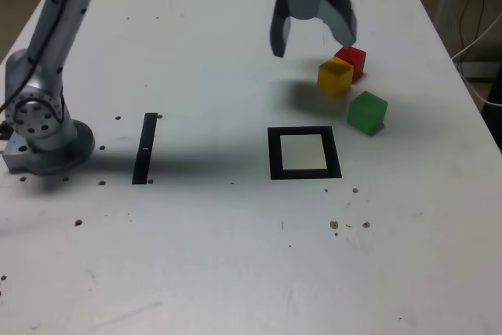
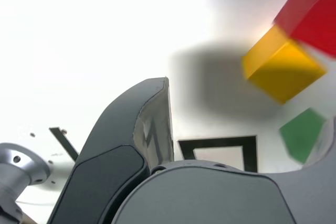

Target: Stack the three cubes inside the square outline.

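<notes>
Claw (image 1: 315, 43) hanging released above the tabletop (image 1: 212, 256) — the red (image 1: 352, 62), yellow (image 1: 335, 77) and green (image 1: 367, 113) cubes are lying outside the square outline (image 1: 304, 174), green nearest it.

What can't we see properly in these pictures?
- Matte red cube: partly behind the yellow cube in the exterior view; cut by the wrist view's edge.
- Green cube: partly hidden by the gripper in the wrist view.
- Gripper's top: cut off by the exterior view's edge.
</notes>
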You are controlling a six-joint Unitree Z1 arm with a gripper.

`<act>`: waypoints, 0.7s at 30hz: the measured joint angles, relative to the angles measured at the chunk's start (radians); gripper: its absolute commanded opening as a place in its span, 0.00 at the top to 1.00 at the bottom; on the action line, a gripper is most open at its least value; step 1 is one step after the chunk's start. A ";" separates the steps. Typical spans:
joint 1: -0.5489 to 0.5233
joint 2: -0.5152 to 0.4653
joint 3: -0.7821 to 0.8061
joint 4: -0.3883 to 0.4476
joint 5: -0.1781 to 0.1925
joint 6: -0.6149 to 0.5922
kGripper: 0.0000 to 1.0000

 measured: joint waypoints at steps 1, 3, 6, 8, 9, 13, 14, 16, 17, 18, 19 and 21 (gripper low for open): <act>0.003 0.016 -0.026 0.012 0.000 0.006 0.01; 0.006 0.056 -0.091 0.053 0.005 0.021 0.01; 0.009 0.113 -0.178 0.095 0.013 0.036 0.01; 0.010 0.140 -0.239 0.117 0.018 0.047 0.01; 0.012 0.151 -0.268 0.128 0.020 0.052 0.01; 0.025 0.206 -0.393 0.150 0.022 0.075 0.01; 0.027 0.214 -0.413 0.152 0.021 0.079 0.01; 0.030 0.228 -0.434 0.159 0.018 0.088 0.01; 0.031 0.237 -0.444 0.163 0.016 0.091 0.01; 0.031 0.248 -0.457 0.164 0.016 0.093 0.01; 0.031 0.260 -0.468 0.164 0.015 0.095 0.01; 0.037 0.281 -0.477 0.164 0.015 0.101 0.01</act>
